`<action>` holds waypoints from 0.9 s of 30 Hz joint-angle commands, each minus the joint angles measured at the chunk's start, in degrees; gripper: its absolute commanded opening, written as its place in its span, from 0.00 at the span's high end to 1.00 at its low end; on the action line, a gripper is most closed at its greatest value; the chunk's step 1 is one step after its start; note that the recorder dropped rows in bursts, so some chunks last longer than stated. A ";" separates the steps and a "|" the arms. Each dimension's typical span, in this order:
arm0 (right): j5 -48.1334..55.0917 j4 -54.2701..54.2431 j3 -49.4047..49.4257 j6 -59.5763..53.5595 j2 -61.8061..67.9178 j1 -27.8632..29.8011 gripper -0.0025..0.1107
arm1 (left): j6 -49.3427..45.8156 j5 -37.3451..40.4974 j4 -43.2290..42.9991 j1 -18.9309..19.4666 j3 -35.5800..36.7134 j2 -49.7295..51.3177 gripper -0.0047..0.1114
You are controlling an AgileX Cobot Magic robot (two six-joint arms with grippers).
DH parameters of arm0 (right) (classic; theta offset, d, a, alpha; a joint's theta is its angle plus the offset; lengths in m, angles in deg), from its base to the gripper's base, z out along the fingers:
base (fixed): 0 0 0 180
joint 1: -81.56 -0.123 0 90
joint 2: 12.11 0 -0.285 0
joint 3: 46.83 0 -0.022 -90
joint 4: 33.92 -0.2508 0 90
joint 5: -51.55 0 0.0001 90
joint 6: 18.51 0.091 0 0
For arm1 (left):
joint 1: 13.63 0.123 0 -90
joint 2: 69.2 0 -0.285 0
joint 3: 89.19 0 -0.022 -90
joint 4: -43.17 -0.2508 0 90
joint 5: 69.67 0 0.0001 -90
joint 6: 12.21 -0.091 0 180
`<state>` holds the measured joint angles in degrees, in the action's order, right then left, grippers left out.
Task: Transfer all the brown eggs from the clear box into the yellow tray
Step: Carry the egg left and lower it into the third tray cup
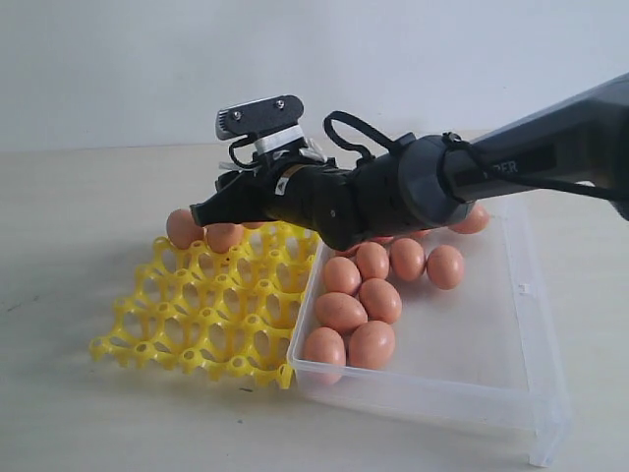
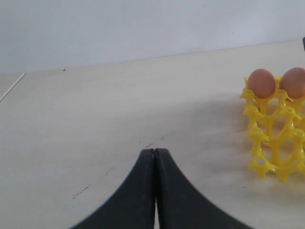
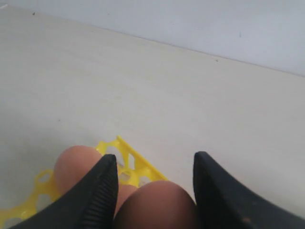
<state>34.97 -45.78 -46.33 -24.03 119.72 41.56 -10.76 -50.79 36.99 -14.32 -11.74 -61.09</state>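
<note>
The right gripper (image 3: pixel 155 155) reaches across to the far left corner of the yellow tray (image 1: pixel 197 315). Its jaws are spread wide around one brown egg (image 3: pixel 157 205), which fills the gap between them. The egg looks clasped, though contact on both sides is hard to confirm. A second egg (image 1: pixel 184 228) sits in the corner cup just left of it. A third is in the tray beside the corner egg, and the other brown eggs (image 1: pixel 380 300) lie clustered in the clear box (image 1: pixel 472 344) (just right of the tray). The left gripper (image 2: pixel 155 151) hangs over the bare table (image 2: pixel 95 119), jaws pressed together.
</note>
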 commanded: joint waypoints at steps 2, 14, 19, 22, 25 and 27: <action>-1.30 1.65 -0.36 -0.87 1.38 0.81 0.98 | 0.25 -0.79 0.38 0.07 -0.23 -0.32 0.96; -4.64 1.72 -0.36 -0.52 4.27 1.17 0.98 | 0.25 -0.79 0.38 0.07 -0.23 -0.32 0.96; -4.63 1.60 -0.36 -0.52 4.40 1.17 0.95 | 0.25 -0.79 0.38 0.07 -0.23 -0.32 0.96; -4.42 1.60 -0.36 -0.52 4.53 1.17 0.88 | 0.25 -0.79 0.38 0.07 -0.23 -0.32 0.96; -4.33 1.60 -0.36 -0.52 4.53 1.17 0.78 | 0.25 -0.79 0.38 0.07 -0.23 -0.32 0.96; -4.20 1.60 -0.36 -0.52 4.53 1.17 0.70 | 0.25 -0.79 0.38 0.07 -0.23 -0.32 0.96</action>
<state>31.35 -44.57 -46.33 -24.35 123.96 42.42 -10.76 -50.79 36.99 -14.32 -11.74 -61.09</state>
